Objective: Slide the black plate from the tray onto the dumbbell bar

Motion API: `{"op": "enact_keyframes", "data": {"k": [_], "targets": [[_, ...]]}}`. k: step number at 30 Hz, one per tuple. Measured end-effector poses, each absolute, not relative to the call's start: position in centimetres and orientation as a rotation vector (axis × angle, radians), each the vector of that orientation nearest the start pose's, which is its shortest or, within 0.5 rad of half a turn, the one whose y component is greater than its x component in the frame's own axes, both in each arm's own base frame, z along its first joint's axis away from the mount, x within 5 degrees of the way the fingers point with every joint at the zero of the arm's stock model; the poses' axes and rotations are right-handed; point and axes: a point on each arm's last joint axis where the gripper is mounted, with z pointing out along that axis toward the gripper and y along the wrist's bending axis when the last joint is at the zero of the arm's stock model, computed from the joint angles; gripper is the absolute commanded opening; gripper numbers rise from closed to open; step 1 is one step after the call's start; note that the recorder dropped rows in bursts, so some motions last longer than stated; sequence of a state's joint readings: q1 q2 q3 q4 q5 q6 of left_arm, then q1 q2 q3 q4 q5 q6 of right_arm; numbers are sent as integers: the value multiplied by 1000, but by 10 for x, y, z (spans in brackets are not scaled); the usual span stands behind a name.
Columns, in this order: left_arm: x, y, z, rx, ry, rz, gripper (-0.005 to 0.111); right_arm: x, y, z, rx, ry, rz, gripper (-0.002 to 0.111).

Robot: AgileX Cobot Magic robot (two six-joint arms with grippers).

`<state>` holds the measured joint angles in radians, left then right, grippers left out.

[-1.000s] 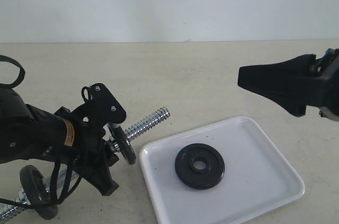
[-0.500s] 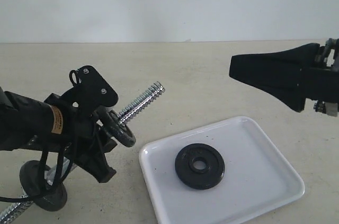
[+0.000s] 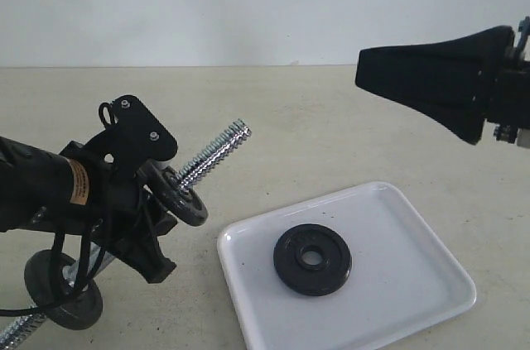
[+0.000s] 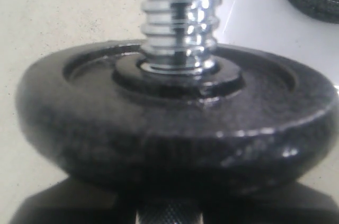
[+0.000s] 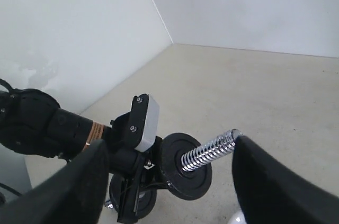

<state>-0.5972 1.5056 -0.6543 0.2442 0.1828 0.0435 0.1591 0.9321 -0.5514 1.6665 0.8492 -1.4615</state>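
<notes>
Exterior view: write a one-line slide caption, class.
Left gripper holds the dumbbell bar tilted; the black plate lies on the tray, right gripper raised and open.

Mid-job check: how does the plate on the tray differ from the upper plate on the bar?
The tray plate lies flat on the tray; the bar plate stands tilted, threaded on the slanting bar. The tray plate's hole is empty; the bar plate's is filled by the bar. Both are round, black, with a raised hub.

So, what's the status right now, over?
Left gripper clamped on dumbbell bar, tilted up. Right gripper open, empty, raised. Black plate flat on tray. Threaded end bare.
</notes>
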Motion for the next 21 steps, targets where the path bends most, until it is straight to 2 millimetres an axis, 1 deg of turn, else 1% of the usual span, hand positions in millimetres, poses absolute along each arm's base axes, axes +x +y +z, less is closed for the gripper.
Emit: {"op": "enact_keyframes", "data": {"k": [5, 12, 21], "targets": [[225, -148, 176, 1055, 2280, -73, 4, 155, 94, 313, -645, 1733, 965, 61], [225, -148, 176, 1053, 2281, -74, 4, 158, 92, 315, -648, 1814, 918, 61], [225, -148, 176, 1051, 2283, -75, 4, 159, 89, 310, -669, 1888, 843, 61]]}}
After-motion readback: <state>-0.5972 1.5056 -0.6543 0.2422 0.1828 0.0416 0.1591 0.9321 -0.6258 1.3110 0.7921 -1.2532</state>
